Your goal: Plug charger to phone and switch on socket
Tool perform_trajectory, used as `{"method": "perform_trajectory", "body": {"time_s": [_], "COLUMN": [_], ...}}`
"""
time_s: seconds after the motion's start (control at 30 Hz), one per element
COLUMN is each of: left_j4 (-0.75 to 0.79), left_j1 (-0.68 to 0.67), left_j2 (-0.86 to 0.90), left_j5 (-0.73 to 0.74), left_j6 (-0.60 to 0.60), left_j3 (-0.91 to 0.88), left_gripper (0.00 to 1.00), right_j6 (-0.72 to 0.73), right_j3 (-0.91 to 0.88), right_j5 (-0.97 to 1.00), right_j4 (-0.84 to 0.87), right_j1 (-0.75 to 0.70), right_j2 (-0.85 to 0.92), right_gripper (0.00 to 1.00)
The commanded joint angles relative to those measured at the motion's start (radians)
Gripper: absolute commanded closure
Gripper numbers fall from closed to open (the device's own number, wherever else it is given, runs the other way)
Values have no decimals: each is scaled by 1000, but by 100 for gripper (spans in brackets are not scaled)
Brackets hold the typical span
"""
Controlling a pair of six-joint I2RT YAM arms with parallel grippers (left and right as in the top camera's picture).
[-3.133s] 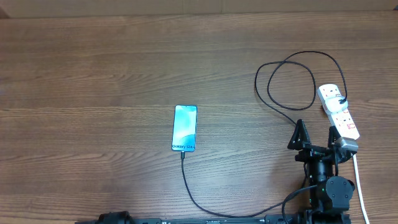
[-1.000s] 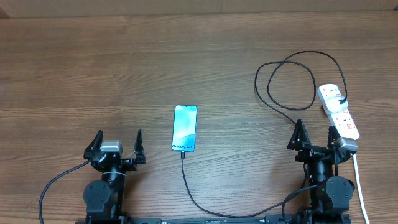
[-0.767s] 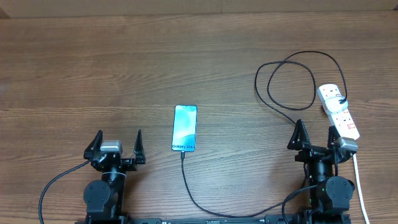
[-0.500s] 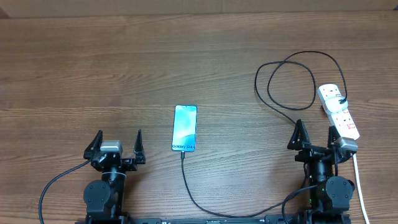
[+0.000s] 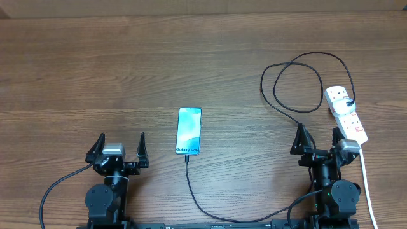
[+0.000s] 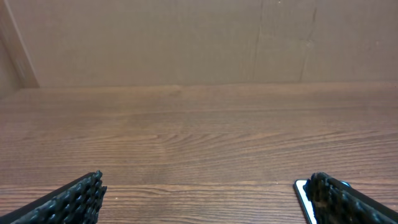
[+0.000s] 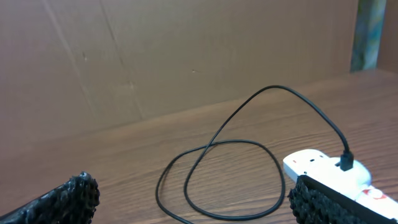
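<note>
**Both grippers parked wide open; the cable reaches the phone**

Since half a second ago, the right gripper [image 5: 317,136] has shifted a little to its left, away from the socket [image 5: 346,114]. Everything else has kept its place.

*Overhead.* The phone [image 5: 189,131] lies screen up near the middle of the table [image 5: 95,63], with its long side pointing away from me. The charger [image 5: 188,172] meets its near short edge and runs toward the table's near edge. From there it curves right, passes the right arm and rises in two overlapping loops to a black plug [image 5: 350,104] seated in the socket. The socket lies at the far right, and its white cord [image 5: 367,191] trails down just beside the right arm. The right gripper sits spread and empty. One finger is near the socket's close end, and the loops lie just beyond its other finger. The left gripper [image 5: 121,138] is also spread and empty, to the left of the phone and apart from it.

*Left wrist.* The left gripper [image 6: 206,182] shows two separated fingers with bare wood between them. A corner of the phone [image 6: 303,198] shows beside the right-hand finger. A cardboard wall [image 6: 186,43] closes off the far side.

*Right wrist.* The right gripper [image 7: 193,185] has its fingers parted. The charger [image 7: 274,87] loops across the wood ahead and arches down into the socket [image 7: 317,163], which is partly hidden by the right-hand finger. I cannot tell how the switches are set.
</note>
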Motion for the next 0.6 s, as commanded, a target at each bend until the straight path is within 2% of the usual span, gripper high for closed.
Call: {"method": "perform_trajectory", "body": {"time_s": [0.0,0.57], "left_j4": [7,7], "left_j1": [-5,-5], "left_j2": [-8,-8], "left_j5": [0,0], "left_j6": [19,19], "left_j3": [-11,-11], "left_gripper": [0,0], "right_j6": [-97,-96], "right_j3": [-11,-11], "right_j5": [-13,-27], "right_j4": [0,1], "right_j1": [8,-2], "right_j2": [-6,-6], "right_gripper": [0,0]}}
